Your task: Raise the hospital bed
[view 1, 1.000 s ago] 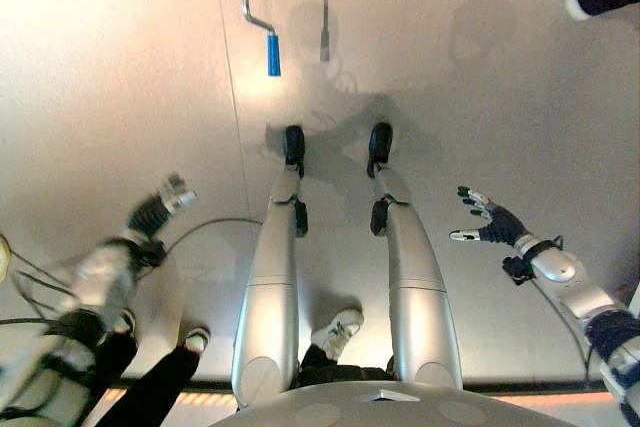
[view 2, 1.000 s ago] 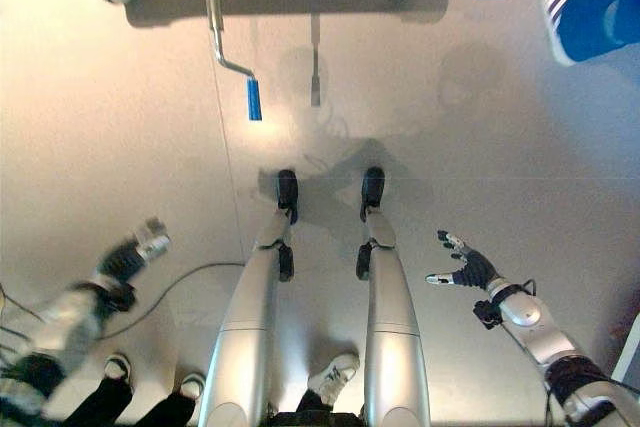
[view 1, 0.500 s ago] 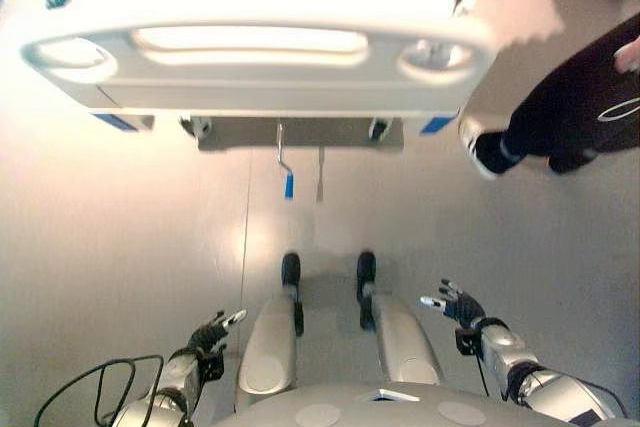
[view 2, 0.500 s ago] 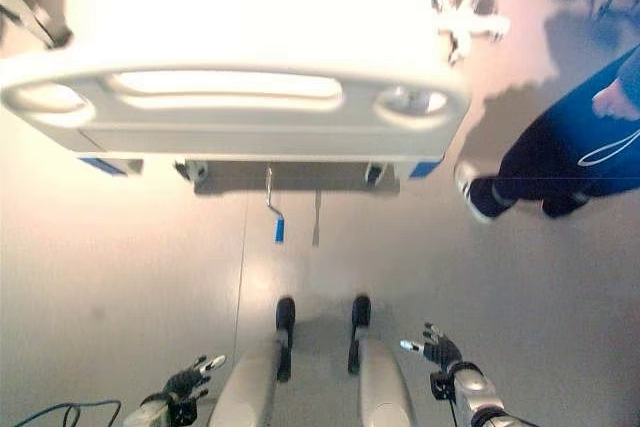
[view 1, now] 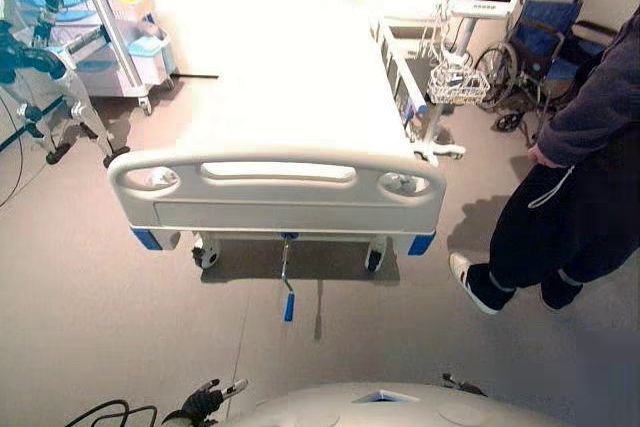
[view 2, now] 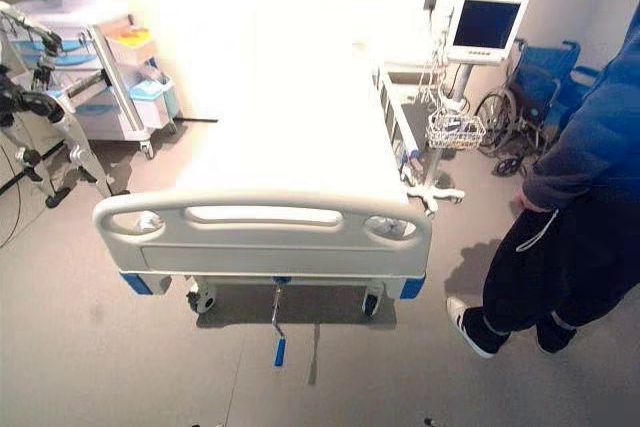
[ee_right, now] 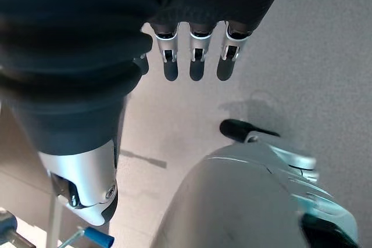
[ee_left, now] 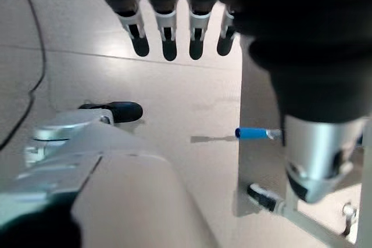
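Head views: the hospital bed (view 1: 275, 147) stands ahead, its blue-handled crank (view 1: 288, 302) hanging under the footboard (view 1: 277, 187). A wire basket (view 1: 458, 83) holds unclear items. Left wrist view: left hand (ee_left: 174, 33), fingers straight, empty. Right wrist view: right hand (ee_right: 195, 56), likewise.

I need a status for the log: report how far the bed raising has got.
Nothing looks done: the bed lies flat, and its blue-handled crank hangs untouched under the foot end. Both hands, left and right, are open and hold nothing. Left to do: approach, grip the crank, turn it.
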You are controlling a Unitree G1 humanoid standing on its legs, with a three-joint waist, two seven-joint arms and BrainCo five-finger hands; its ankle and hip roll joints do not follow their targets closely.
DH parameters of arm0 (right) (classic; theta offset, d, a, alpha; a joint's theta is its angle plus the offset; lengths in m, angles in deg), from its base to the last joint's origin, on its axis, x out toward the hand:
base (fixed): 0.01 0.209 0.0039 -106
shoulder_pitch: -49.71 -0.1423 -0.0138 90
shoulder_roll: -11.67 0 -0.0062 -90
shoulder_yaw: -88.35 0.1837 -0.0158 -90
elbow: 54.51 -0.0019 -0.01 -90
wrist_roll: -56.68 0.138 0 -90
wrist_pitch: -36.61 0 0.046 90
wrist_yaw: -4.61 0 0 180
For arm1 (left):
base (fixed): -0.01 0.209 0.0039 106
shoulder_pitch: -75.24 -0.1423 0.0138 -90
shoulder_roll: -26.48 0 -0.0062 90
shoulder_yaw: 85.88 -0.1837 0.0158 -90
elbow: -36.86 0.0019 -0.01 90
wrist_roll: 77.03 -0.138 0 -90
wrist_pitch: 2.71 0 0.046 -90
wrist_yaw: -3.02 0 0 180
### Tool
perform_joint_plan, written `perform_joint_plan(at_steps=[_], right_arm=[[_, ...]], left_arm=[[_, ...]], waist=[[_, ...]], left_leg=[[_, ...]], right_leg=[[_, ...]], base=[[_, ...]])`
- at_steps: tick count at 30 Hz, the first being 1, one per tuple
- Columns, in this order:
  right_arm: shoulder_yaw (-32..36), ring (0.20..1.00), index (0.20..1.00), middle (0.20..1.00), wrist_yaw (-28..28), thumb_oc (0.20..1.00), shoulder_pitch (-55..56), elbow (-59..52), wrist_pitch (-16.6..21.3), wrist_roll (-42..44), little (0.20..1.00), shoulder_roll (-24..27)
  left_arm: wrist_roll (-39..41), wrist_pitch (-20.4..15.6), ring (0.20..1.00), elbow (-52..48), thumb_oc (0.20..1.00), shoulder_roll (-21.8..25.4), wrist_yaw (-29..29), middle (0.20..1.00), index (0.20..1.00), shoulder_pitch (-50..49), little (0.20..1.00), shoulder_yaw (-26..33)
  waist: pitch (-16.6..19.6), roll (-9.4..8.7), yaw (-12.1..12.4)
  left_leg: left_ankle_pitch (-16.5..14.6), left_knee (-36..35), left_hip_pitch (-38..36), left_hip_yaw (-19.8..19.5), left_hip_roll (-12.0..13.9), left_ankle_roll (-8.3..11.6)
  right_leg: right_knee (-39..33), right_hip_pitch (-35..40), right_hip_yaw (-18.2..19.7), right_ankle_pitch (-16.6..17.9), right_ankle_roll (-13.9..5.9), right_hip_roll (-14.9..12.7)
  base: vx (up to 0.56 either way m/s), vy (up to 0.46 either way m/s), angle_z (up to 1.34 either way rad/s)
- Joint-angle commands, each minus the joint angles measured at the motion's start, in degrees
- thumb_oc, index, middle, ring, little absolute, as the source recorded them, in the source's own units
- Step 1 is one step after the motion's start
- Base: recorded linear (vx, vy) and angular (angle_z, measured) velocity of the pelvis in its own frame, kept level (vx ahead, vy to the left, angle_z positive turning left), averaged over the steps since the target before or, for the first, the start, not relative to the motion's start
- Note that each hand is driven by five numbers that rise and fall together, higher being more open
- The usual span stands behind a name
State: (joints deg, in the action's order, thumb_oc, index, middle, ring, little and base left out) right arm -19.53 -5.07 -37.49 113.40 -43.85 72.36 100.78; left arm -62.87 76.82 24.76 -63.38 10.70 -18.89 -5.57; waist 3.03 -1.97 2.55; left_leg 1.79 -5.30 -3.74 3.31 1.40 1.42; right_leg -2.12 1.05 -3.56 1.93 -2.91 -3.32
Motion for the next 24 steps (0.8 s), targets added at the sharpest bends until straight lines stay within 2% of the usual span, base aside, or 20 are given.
perform_joint_plan(at_steps=[1,13,21,24], right_arm=[[1.6,1.000,1.000,1.000,-0.9,1.000,-3.6,2.0,-0.5,0.6,1.000,0.4],[1.0,1.000,1.000,1.000,0.0,1.000,-2.4,1.0,0.5,-0.7,1.000,-0.2],[1.8,1.000,1.000,1.000,1.9,1.000,-2.3,0.8,1.5,1.0,1.000,-0.7],[2.1,1.000,1.000,1.000,2.3,1.000,-2.5,1.0,1.5,1.2,1.000,-0.7]], left_arm=[[-3.1,-1.0,1.000,1.9,1.000,-0.8,-0.3,1.000,1.000,3.1,1.000,1.5],[0.1,-2.2,1.000,1.0,1.000,-0.4,-0.3,1.000,1.000,1.7,1.000,3.8],[-0.1,-5.9,1.000,-3.4,1.000,0.0,-3.0,1.000,1.000,2.0,1.000,2.9],[-0.8,-5.8,1.000,-2.9,1.000,0.1,-3.0,1.000,1.000,2.0,1.000,2.4]], waist=[[-2.1,-0.29,1.0],[-1.8,-0.87,1.3],[-2.2,-0.97,1.8],[-2.3,-0.97,1.9]], left_leg=[[-3.4,1.1,-2.7,2.0,-3.1,-1.21],[-3.2,0.7,-3.9,1.3,-2.9,-1.05],[-2.9,0.5,-3.8,0.6,-2.8,-0.91],[-2.8,0.6,-3.6,0.5,-2.8,-0.86]], right_leg=[[4.9,1.1,0.2,-3.5,-2.41,1.4],[4.7,2.5,-0.7,-3.7,-2.36,1.5],[4.6,2.6,-1.4,-3.8,-2.34,1.2],[4.8,2.5,-1.5,-3.9,-2.29,1.2]], base=[[0.00,0.000,0.00],[0.00,-0.003,0.01],[0.00,0.000,0.00],[0.00,0.000,0.00]])
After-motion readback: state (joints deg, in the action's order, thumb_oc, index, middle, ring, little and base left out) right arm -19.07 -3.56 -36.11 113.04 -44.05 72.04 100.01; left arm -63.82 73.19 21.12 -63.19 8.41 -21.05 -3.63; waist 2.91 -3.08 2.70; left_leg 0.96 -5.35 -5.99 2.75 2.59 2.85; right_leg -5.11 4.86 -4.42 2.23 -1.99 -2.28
